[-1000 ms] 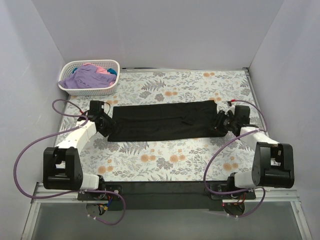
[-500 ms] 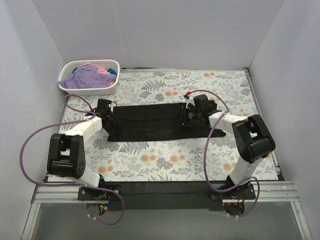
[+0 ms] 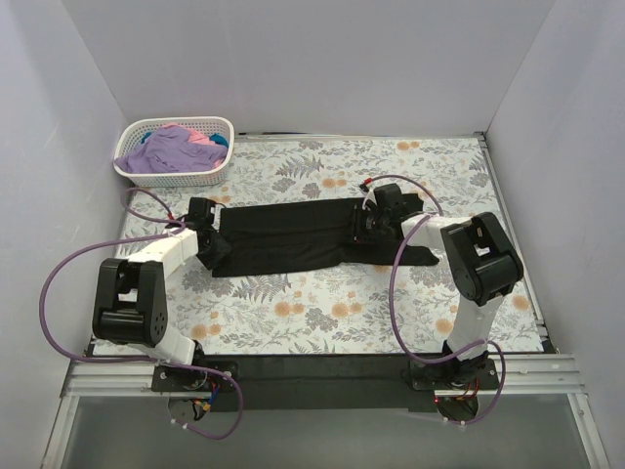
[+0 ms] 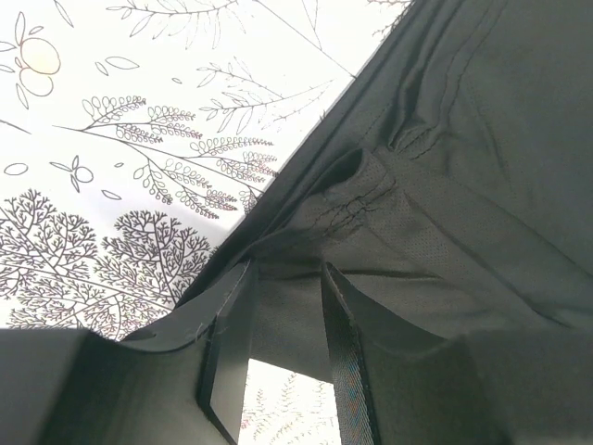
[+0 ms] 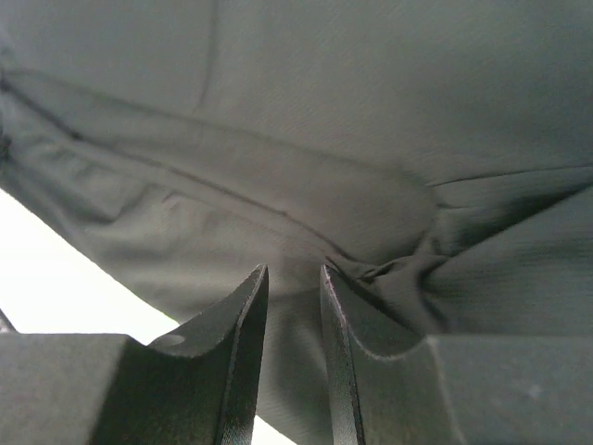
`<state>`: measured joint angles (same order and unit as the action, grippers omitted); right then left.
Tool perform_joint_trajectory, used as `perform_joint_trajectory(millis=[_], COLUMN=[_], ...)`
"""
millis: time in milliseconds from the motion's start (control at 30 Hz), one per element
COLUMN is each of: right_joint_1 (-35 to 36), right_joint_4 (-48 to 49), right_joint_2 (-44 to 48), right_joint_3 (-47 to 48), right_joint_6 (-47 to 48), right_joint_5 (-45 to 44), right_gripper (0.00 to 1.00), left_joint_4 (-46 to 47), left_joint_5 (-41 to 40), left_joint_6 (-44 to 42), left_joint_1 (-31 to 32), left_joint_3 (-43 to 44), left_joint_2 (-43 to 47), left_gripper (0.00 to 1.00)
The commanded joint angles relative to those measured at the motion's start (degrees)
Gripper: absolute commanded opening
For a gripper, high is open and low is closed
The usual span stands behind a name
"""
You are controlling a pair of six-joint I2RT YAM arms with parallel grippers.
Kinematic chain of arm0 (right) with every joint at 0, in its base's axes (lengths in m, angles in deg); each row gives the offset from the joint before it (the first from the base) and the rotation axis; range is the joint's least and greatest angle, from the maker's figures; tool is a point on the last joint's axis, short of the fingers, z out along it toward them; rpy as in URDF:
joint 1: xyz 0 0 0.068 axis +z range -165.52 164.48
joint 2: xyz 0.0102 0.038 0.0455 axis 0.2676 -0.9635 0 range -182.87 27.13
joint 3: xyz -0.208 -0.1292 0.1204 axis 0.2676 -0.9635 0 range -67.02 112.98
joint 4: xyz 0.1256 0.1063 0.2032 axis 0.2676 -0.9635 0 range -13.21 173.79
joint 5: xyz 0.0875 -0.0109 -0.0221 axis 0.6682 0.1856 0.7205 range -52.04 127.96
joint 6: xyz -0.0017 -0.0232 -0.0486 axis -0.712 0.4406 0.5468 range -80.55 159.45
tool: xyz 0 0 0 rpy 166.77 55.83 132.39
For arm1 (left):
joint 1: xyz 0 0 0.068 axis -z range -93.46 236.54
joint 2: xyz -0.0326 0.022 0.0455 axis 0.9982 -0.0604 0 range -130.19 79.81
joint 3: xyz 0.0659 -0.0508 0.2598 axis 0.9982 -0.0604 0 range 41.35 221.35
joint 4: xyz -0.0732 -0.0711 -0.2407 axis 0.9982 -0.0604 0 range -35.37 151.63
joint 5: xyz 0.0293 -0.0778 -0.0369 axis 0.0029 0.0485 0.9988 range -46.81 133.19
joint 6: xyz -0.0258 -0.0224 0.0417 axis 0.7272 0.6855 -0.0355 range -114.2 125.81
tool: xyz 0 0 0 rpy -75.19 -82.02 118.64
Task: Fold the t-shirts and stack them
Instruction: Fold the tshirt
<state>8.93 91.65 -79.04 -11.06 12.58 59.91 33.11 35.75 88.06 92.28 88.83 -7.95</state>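
Observation:
A plain black t-shirt [image 3: 283,239], folded into a long band, lies across the middle of the floral table [image 3: 322,303]. My left gripper [image 3: 213,244] sits at the band's left end. In the left wrist view its jaws [image 4: 287,278] stand slightly apart over a flap of the black cloth [image 4: 482,139], with the table showing under the flap. My right gripper [image 3: 363,227] is over the band's right-middle part. In the right wrist view its jaws [image 5: 293,273] stand narrowly apart with black cloth [image 5: 324,111] bunched between them. The band's far right end [image 3: 415,256] lies rumpled on the table.
A white lattice basket [image 3: 176,153] stands at the back left corner. It holds a lavender-purple tee [image 3: 161,154], with bits of pink [image 3: 200,139] and teal [image 3: 221,140] cloth. Grey walls close the table in on three sides. Purple cables loop beside both arms.
My right arm has swung in from the band's right end to its right-middle part. The left gripper has edged slightly onto the left end. Both sets of jaws have narrowed a little.

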Motion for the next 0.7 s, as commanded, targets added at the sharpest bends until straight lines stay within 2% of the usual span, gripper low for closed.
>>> perform_joint_trajectory(millis=[0, 200, 367, 533, 667], right_joint_1=[-1.0, -1.9, -7.0, -11.2, -12.8], right_joint_4=[0.8, -1.0, -1.4, -1.1, -0.7], right_joint_2=[0.9, 9.3, 14.1, 13.8, 12.5], right_joint_3=[2.3, 0.6, -3.8, -6.5, -7.5], right_joint_6=[0.9, 2.0, -0.5, -2.9, -3.6], right_joint_5=[-3.2, -2.9, -3.4, -1.3, -1.1], right_gripper=[0.36, 0.37, 0.39, 0.45, 0.45], left_joint_4=[-1.2, -0.1, 1.9, 3.0, 3.3], left_joint_5=[-3.3, -5.4, -2.7, 2.0, 3.2], left_joint_6=[-0.3, -1.3, -3.2, -6.4, -6.9], left_joint_1=[-0.1, -0.1, 0.1, 3.0, 5.3], left_joint_3=[-0.6, -0.3, -1.3, -2.0, -2.0], left_joint_2=[2.0, 4.8, 6.7, 8.0, 6.3], left_gripper=[0.33, 0.37, 0.43, 0.39, 0.36])
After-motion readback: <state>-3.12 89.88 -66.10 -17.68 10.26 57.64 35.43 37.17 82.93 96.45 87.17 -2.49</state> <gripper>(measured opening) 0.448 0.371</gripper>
